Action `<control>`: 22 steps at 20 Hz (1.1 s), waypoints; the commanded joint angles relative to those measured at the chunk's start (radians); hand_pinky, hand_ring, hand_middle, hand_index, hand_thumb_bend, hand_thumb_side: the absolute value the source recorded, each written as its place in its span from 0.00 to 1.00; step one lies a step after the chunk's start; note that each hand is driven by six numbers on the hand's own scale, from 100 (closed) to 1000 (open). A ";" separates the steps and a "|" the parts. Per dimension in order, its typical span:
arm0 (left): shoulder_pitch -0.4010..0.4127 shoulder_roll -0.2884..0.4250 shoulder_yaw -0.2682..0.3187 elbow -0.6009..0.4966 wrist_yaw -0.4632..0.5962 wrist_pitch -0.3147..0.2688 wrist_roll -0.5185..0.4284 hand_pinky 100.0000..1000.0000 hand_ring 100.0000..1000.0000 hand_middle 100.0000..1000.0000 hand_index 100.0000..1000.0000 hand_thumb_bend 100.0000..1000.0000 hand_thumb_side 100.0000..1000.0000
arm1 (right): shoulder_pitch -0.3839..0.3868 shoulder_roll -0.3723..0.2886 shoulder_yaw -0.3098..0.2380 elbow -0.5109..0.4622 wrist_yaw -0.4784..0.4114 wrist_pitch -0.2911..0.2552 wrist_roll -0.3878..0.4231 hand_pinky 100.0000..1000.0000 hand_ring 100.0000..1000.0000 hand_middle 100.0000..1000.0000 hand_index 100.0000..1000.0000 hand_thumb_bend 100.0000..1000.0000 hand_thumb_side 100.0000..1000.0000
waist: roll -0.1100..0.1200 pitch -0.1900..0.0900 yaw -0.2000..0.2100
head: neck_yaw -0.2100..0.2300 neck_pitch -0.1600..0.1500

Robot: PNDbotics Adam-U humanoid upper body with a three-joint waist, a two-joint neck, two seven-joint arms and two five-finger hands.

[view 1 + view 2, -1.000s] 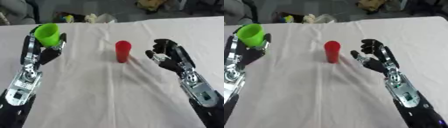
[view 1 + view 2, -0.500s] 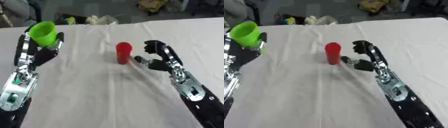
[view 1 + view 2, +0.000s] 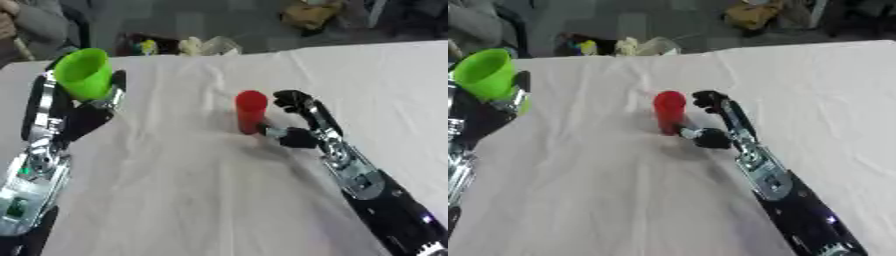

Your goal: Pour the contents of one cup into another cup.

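1. A white cloth-covered table [image 3: 201, 200] fills the view; its middle is kept bare, which gives room for a pour.
2. The right hand [image 3: 300, 120] is set just beside the red cup [image 3: 250, 111], on that cup's right. Its fingers are curved toward the cup with the thumb low near the base, but a closed grasp is not shown.
3. The left hand [image 3: 83, 107] is raised at the left, its fingers wrapped round the green cup [image 3: 85, 80], which is held upright with its mouth open, probably ready for pouring or receiving.
4. The red cup is left standing upright near the table's centre, well apart from the green cup.
5. Small clutter [image 3: 179, 46] is seen past the far edge; nothing is placed between the cups.
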 commanded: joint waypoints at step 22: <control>-0.029 -0.015 -0.011 -0.028 0.012 -0.005 -0.026 0.00 0.26 0.20 0.62 0.00 0.10 | -0.113 0.058 0.005 0.121 0.094 -0.044 0.028 0.77 0.71 0.58 0.74 0.51 0.14 | 0.006 -0.001 0.043 | -0.033 -0.037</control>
